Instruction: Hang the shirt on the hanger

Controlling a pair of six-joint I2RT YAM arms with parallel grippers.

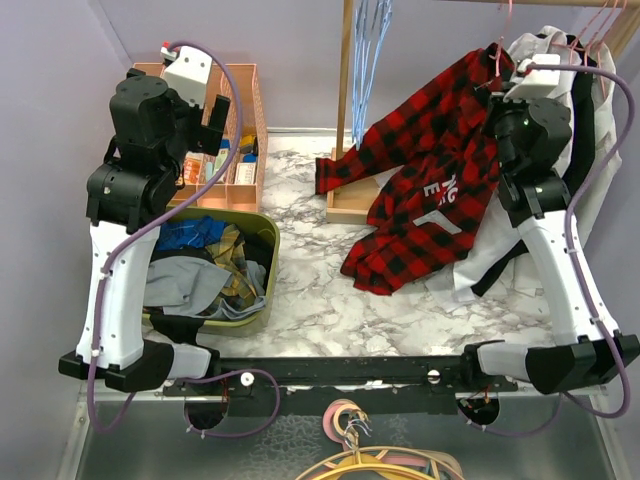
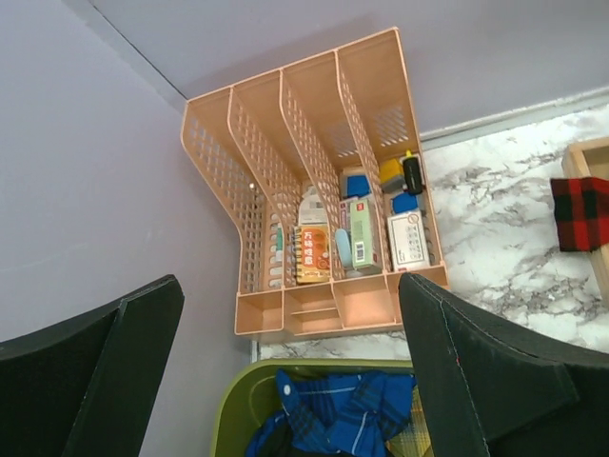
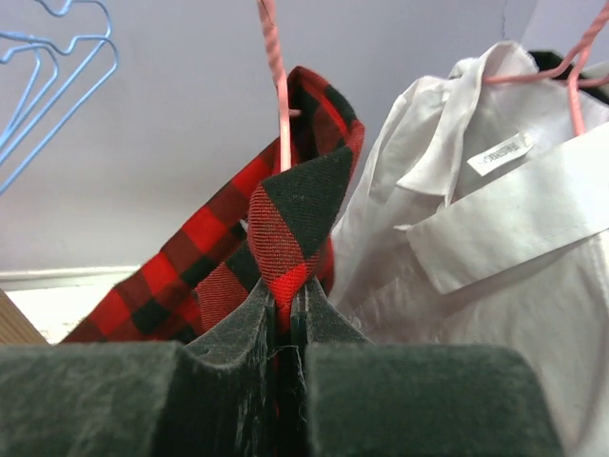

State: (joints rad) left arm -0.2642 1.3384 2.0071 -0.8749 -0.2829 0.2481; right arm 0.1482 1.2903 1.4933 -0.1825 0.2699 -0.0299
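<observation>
Grips a fold of the red-and-black plaid shirt (image 3: 295,228) tight in the right gripper (image 3: 284,309), jaws nearly closed on the cloth. Wraps around the thin wire of the pink hanger (image 3: 276,86), up at the back right, just beside a white collared shirt (image 3: 476,219). Droops down, one sleeve stretched out left. Holds the left gripper (image 2: 290,314) wide apart, nothing in it, above a peach file tray (image 2: 314,152) and a green bin (image 2: 233,409).

Red-and-black plaid shirt (image 1: 430,190) with white lettering, pink hanger (image 3: 276,86), white collared shirt (image 3: 495,228), light-blue hangers (image 1: 368,50), olive-green bin (image 2: 231,419)
</observation>
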